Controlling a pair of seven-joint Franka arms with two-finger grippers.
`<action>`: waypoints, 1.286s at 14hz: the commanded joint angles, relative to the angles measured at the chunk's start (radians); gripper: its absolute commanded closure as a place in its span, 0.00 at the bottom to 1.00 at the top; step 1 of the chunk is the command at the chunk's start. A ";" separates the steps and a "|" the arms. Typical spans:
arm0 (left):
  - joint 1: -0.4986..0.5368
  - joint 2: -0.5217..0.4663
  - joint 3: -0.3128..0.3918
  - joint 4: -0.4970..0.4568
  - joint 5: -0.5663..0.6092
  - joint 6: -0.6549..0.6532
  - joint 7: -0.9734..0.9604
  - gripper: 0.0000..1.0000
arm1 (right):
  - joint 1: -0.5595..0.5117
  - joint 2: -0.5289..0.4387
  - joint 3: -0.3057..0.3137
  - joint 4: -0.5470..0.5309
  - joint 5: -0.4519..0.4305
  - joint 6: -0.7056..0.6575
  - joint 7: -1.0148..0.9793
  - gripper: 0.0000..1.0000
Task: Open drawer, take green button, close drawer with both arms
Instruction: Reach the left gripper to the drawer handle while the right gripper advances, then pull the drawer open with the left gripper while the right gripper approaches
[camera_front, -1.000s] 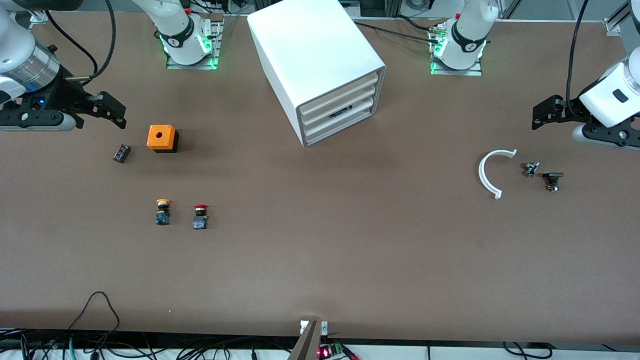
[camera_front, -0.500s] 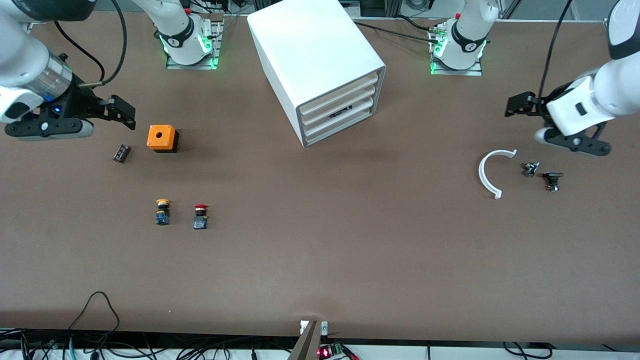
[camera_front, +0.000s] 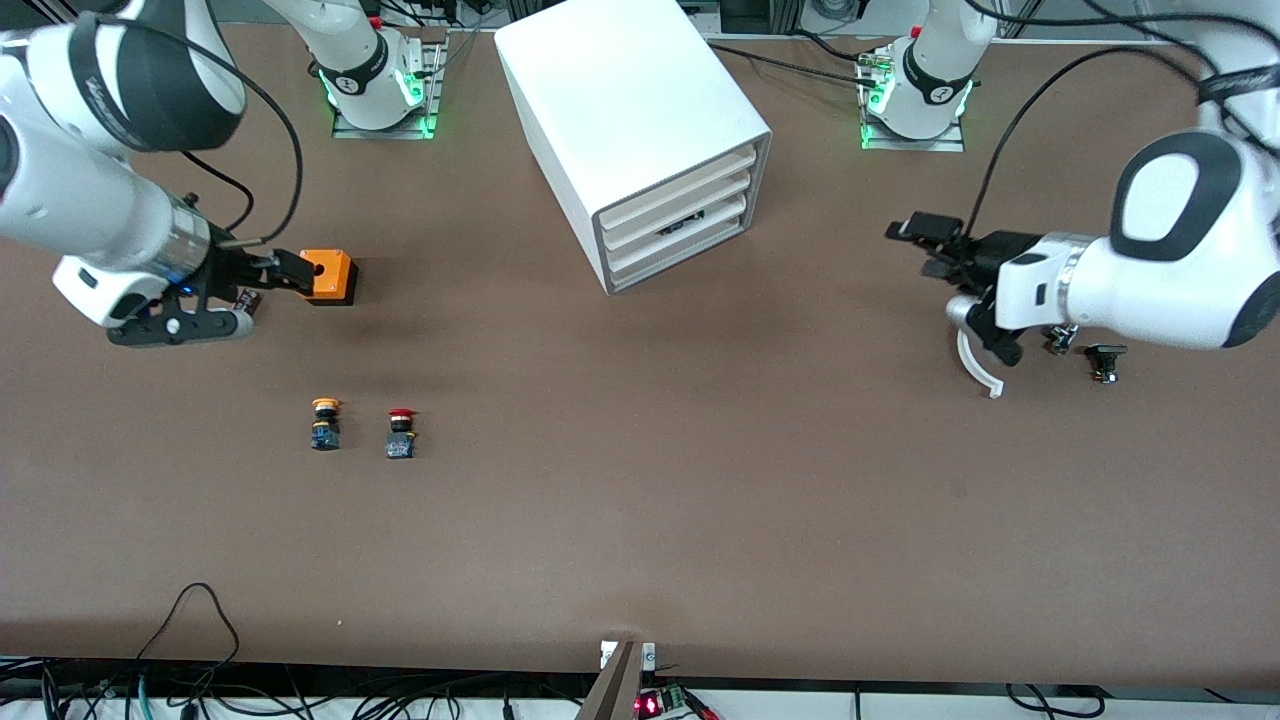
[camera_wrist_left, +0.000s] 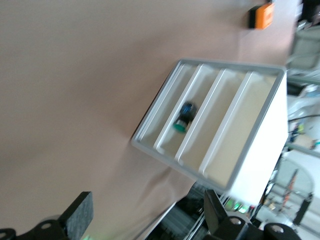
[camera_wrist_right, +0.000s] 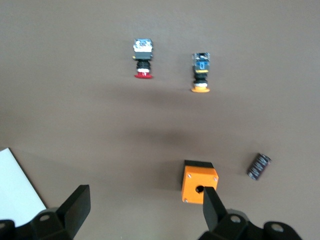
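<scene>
I see the left gripper (camera_front: 925, 245) spread wide near the cabinet (camera_front: 640, 130), all 4 drawers shut. The right gripper (camera_front: 285, 272) gapes wide over the orange box (camera_front: 330, 275).

Lit evenly from overhead, with soft shadows thrown on the brown table (camera_front: 640, 500) beside the white cabinet (camera_front: 625, 110). Blurred and washed pale in the left wrist view around that cabinet (camera_wrist_left: 250, 145); sharper but dimmer in the right wrist view.

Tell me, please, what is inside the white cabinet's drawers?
One drawer of the cabinet holds a green-capped button. The other drawers look empty as far as the left wrist view reaches; their deeper parts stay hidden.
</scene>
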 joint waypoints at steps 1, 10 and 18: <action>-0.014 -0.021 -0.020 -0.193 -0.167 0.157 0.152 0.03 | 0.049 0.056 0.000 0.066 0.019 0.022 0.070 0.00; -0.014 0.140 -0.145 -0.469 -0.547 0.361 0.569 0.18 | 0.184 0.168 0.000 0.290 0.018 -0.032 0.358 0.00; -0.031 0.272 -0.214 -0.520 -0.677 0.386 0.829 0.36 | 0.279 0.222 0.000 0.388 0.018 -0.033 0.586 0.00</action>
